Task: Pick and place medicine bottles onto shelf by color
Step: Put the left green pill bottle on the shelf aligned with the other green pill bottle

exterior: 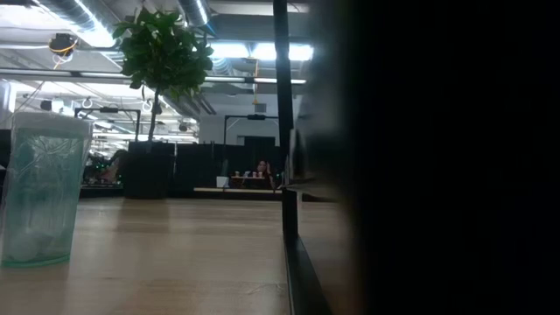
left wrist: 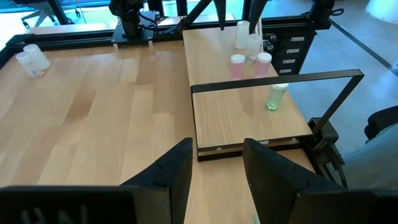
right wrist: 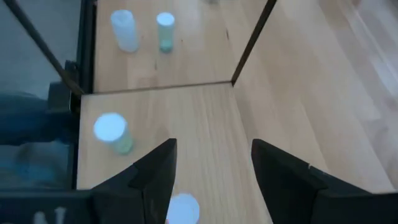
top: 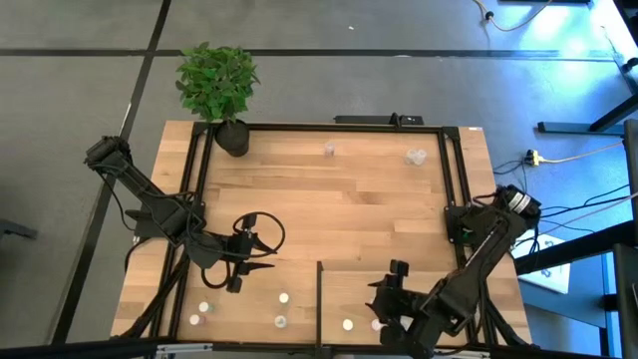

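Note:
The shelf (top: 344, 294) is a pale panel with a thin black frame at the table's near right. On it stand white-capped bottles (right wrist: 112, 132), and in the left wrist view two pinkish bottles (left wrist: 237, 65) and a greenish one (left wrist: 275, 96). More bottles (top: 283, 297) stand on the tabletop near the front edge, and two (top: 416, 157) stand at the far side. My left gripper (left wrist: 214, 165) is open and empty, just left of the shelf's edge (top: 261, 267). My right gripper (right wrist: 211, 168) is open above the shelf (top: 379, 299), with a white-capped bottle (right wrist: 182, 208) below, between its fingers.
A potted plant (top: 219, 90) stands at the far left corner. A black rail frame (top: 329, 128) runs around the tabletop. In the low view a translucent bottle (exterior: 39, 188) stands close at the left, and the shelf's black post (exterior: 282, 131) rises mid-table.

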You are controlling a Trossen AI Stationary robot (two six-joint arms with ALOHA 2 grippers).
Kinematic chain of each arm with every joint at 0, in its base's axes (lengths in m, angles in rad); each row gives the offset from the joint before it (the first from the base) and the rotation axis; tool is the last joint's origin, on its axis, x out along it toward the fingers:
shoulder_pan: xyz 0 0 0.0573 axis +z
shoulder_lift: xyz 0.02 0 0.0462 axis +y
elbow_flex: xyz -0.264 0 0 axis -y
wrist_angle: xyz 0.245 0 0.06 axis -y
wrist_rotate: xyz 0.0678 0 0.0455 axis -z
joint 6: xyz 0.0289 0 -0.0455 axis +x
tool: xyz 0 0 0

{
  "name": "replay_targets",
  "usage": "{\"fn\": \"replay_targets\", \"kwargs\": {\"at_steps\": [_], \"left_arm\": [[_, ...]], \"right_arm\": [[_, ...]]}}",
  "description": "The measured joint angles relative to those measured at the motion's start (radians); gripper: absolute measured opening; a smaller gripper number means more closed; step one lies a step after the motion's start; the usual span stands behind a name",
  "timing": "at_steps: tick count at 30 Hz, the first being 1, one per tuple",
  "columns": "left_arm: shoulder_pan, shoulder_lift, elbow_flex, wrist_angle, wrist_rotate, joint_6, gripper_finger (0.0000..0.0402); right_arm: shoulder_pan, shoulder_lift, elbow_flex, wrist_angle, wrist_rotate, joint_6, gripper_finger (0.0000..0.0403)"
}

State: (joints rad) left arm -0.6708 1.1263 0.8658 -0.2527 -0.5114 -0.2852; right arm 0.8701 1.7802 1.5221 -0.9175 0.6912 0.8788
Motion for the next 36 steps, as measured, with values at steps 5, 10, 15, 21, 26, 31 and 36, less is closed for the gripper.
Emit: {"fn": "replay_targets", "kwargs": {"at_steps": [5,10,15,21,26,31,36], "left_arm": [[0.0,0.0,0.0,0.0,0.0,0.0,0.0135],[0.0,0.0,0.0,0.0,0.0,0.0,0.0135],[0.0,0.0,0.0,0.0,0.0,0.0,0.0135],[0.0,0.0,0.0,0.0,0.0,0.0,0.0135],[0.012,0.0,0.0,0.001,0.0,0.013,0.0135],[0.014,-0.002,0.0,-0.013,0.025,-0.008,0.0135],[-0.037,-0.004,0.008,-0.052,0.054,-0.104,0.0135]], "right_arm": [[-0.045,0.0,0.023,0.001,0.001,-0.071,0.021],[-0.101,0.0,0.024,0.001,0.0,-0.126,0.021],[-0.151,-0.002,0.024,0.001,-0.001,-0.194,0.021],[-0.198,-0.002,0.024,0.007,-0.017,-0.208,0.021],[-0.222,-0.003,0.024,0.007,-0.066,-0.211,0.021],[-0.239,-0.003,0.03,0.002,-0.066,-0.212,0.021],[-0.249,-0.003,0.074,0.004,-0.066,-0.266,0.021]]}}
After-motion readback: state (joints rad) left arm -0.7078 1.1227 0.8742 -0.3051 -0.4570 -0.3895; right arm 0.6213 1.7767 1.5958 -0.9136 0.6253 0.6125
